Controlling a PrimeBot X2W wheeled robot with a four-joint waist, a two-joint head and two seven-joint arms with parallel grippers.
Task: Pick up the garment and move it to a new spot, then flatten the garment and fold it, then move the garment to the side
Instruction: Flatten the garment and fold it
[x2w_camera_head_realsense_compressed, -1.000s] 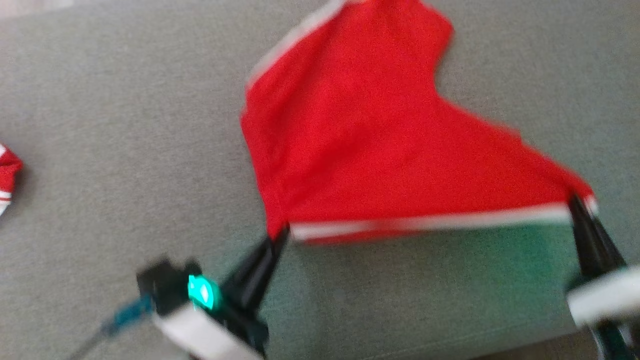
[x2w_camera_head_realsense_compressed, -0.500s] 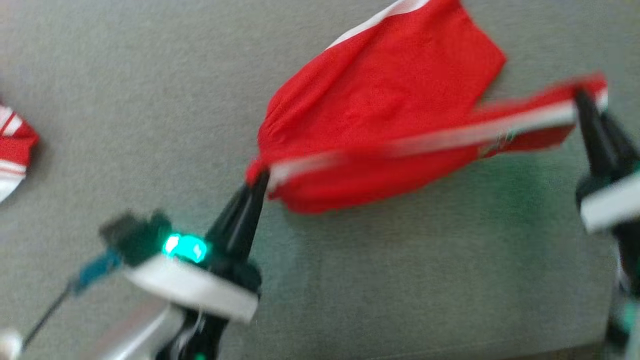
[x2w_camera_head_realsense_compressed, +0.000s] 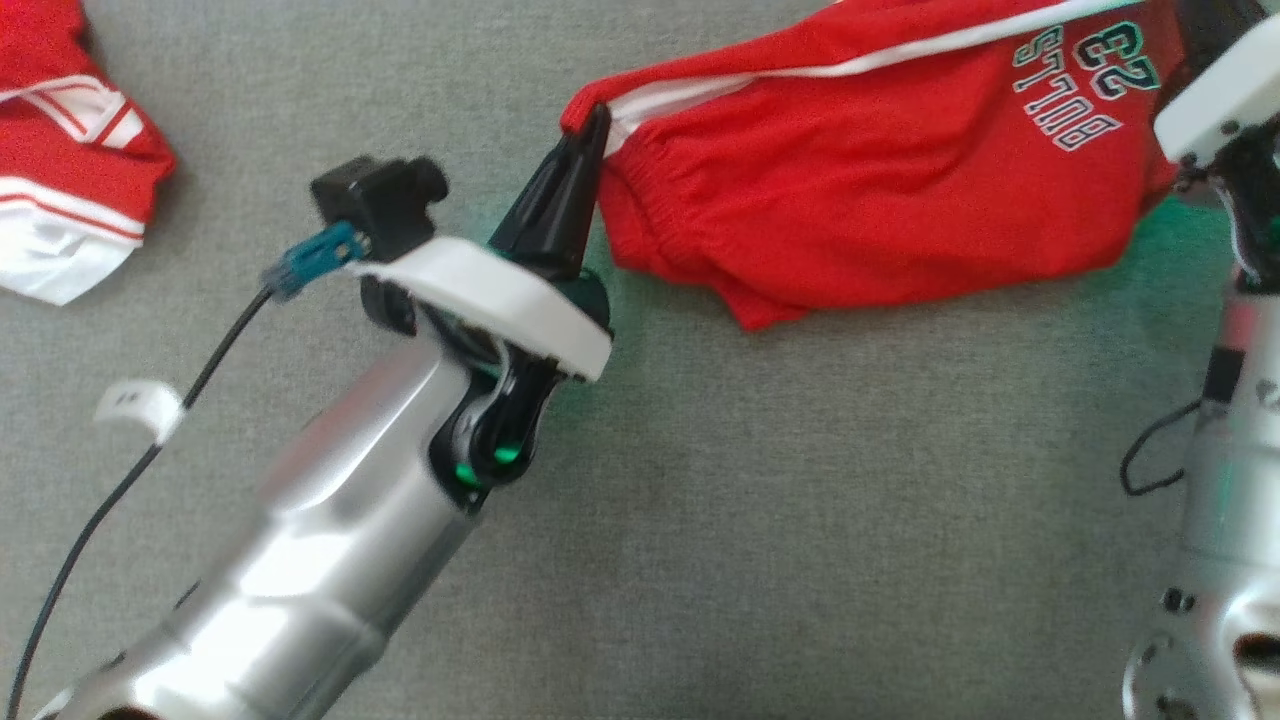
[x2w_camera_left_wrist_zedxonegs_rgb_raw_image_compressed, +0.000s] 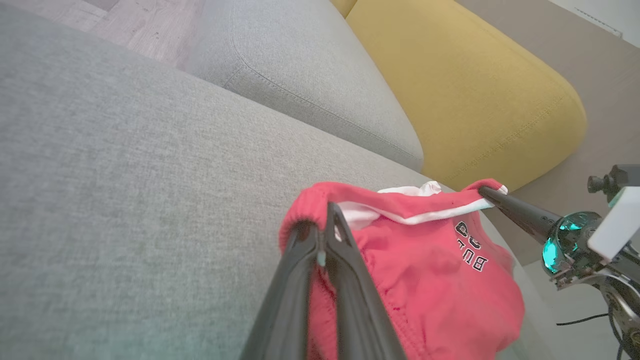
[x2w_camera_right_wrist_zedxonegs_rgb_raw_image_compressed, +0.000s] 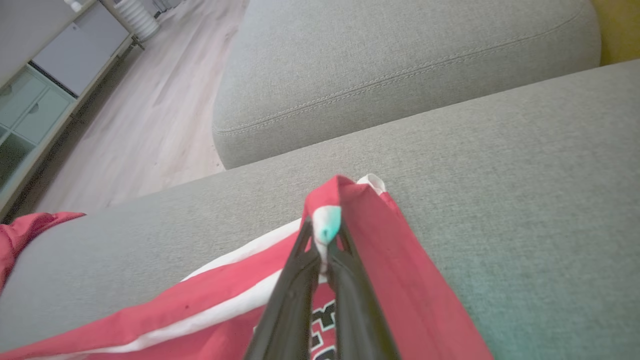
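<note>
The garment (x2w_camera_head_realsense_compressed: 880, 220), flat before, now hangs from left claw (x2w_camera_head_realsense_compressed: 597, 112) and right claw (x2w_camera_right_wrist_zedxonegs_rgb_raw_image_compressed: 325, 227), both clenched on its edge: fold underway.

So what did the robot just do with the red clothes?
The left pincer and right pincer swung the near edge of the red garment up and away from the robot, so its lettering shows. Both stayed shut on it; the other red garment stayed put.

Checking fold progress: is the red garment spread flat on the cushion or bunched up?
Bunched, not flat: the red garment sags in wrinkled folds between the left pincer and right pincer, each shut on its edge.
</note>
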